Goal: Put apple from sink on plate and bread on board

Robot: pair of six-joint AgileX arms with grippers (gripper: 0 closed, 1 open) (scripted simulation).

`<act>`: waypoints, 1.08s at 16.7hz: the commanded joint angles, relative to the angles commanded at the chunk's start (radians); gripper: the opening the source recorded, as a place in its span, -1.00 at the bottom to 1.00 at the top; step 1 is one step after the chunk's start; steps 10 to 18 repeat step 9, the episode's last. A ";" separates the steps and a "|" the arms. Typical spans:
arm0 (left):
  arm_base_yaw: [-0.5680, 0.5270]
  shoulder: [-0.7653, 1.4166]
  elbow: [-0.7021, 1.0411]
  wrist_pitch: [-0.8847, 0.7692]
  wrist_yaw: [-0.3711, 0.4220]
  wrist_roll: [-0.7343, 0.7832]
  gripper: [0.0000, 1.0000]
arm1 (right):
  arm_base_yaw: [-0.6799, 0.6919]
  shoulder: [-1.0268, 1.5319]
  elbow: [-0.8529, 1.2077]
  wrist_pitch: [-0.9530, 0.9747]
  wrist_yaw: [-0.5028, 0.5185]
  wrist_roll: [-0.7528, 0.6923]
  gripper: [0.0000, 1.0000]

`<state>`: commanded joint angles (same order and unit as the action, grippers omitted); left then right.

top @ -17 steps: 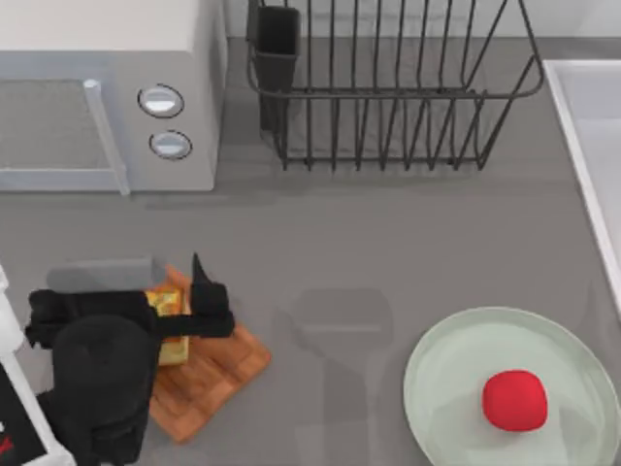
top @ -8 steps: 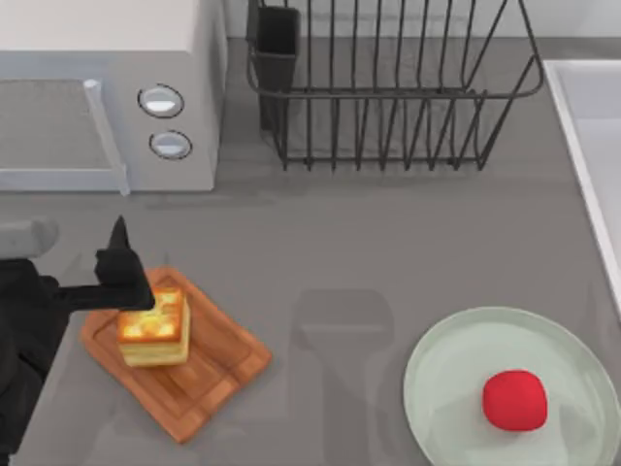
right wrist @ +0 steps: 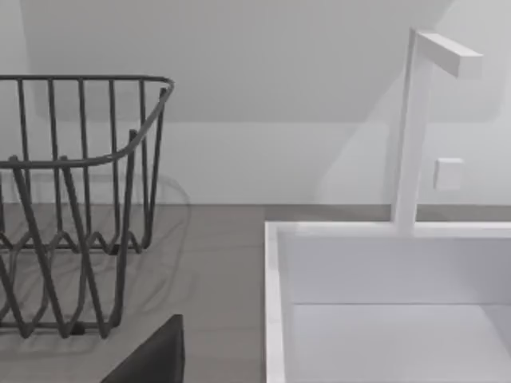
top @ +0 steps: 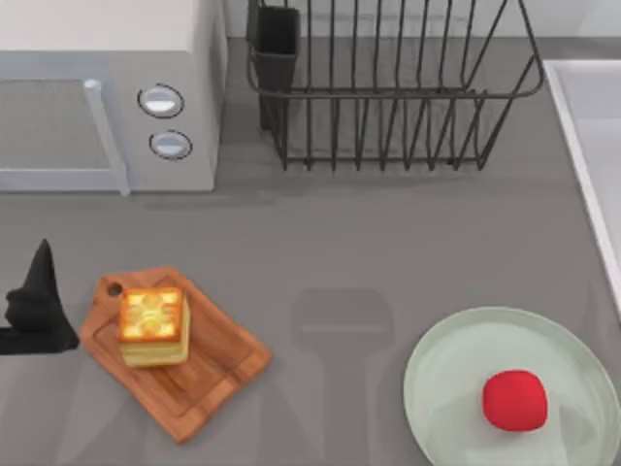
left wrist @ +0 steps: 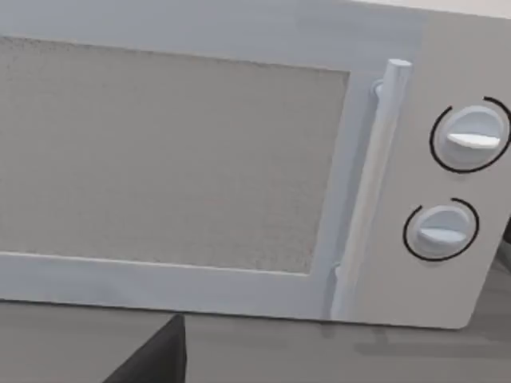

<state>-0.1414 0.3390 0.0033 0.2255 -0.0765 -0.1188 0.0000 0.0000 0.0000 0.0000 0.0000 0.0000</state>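
The bread (top: 152, 325), a thick toasted slice, lies flat on the brown wooden board (top: 218, 364) at the table's left. My left gripper (top: 37, 291) is open at the far left edge, just left of the board's handle end and apart from the bread. One of its dark fingers (left wrist: 156, 359) shows in the left wrist view. The red apple (top: 514, 399) rests on the pale green plate (top: 446, 354) at the front right. The sink (top: 580, 126) runs along the right edge; its basin (right wrist: 275, 303) looks bare in the right wrist view, where a finger (right wrist: 156, 355) of my right gripper shows.
A white microwave (top: 107, 97) stands at the back left, facing the left wrist camera (left wrist: 239, 159). A black wire dish rack (top: 388, 87) sits at the back middle. A white faucet (right wrist: 415, 128) rises behind the sink. Grey countertop lies between board and plate.
My left arm has let go of the bread and drawn back to the left, off the board to the table's edge. Bread, apple and plate have stayed put.
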 joint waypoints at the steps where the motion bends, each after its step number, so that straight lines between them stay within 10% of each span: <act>1: 0.027 -0.075 -0.003 -0.050 0.020 0.020 1.00 | 0.000 0.000 0.000 0.000 0.000 0.000 1.00; 18: 0.141 -0.339 -0.003 -0.226 0.077 0.119 1.00 | 0.000 0.000 0.000 0.000 0.000 0.000 1.00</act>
